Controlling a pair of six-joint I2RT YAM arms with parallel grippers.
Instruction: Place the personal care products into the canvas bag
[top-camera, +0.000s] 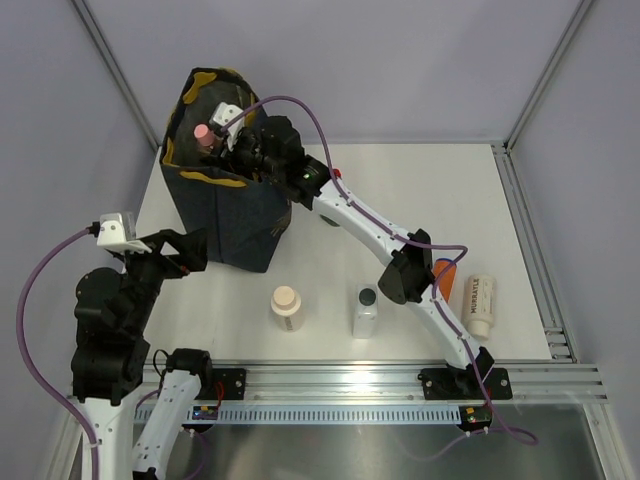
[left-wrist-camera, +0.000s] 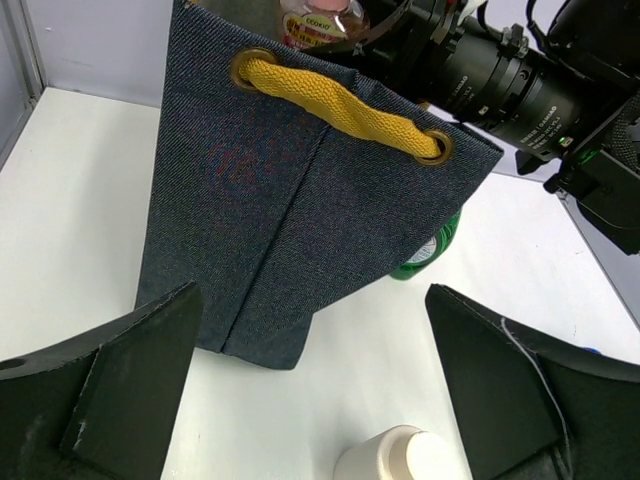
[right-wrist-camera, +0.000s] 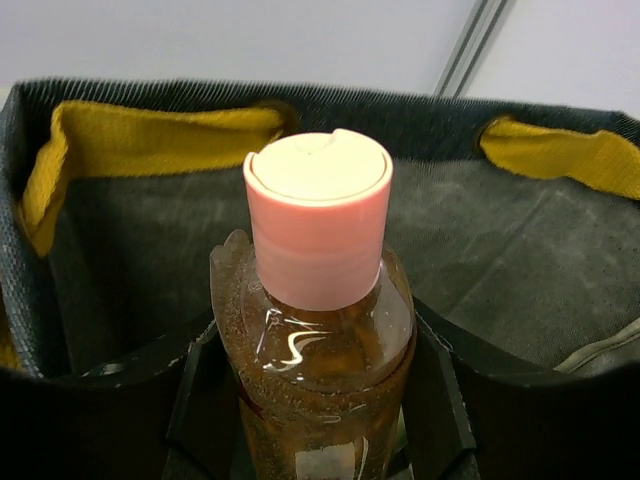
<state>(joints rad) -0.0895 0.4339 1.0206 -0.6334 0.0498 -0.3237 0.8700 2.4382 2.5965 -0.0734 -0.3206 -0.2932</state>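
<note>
Bottle and bag are what matter now: my right gripper (right-wrist-camera: 320, 420) is closed on the body of the peach bottle (right-wrist-camera: 315, 330), one finger pressed on each flank, and the pink cap (right-wrist-camera: 318, 220) stands up toward my wrist camera. The bottle's long axis runs upright, across my reach, so it points down into the mouth of the canvas bag (right-wrist-camera: 130, 240). The bag's grey lining spreads behind and below the bottle, with its yellow trim to either side of my fingers. From the left wrist view part of the bottle's label shows above the bag's rim, so I judge it is over the opening rather than deep inside; how far it sits above the bottom I cannot tell. The drop is straight down from my fingertips, and the bottle looks well inside the rim all round, so no sideways shift seems needed before I let go. My left gripper (left-wrist-camera: 310, 390) is spread wide and holds nothing, facing the bag's outer wall just ahead of it, with a cream-capped bottle (left-wrist-camera: 395, 455) on the table well below its fingers.
</note>
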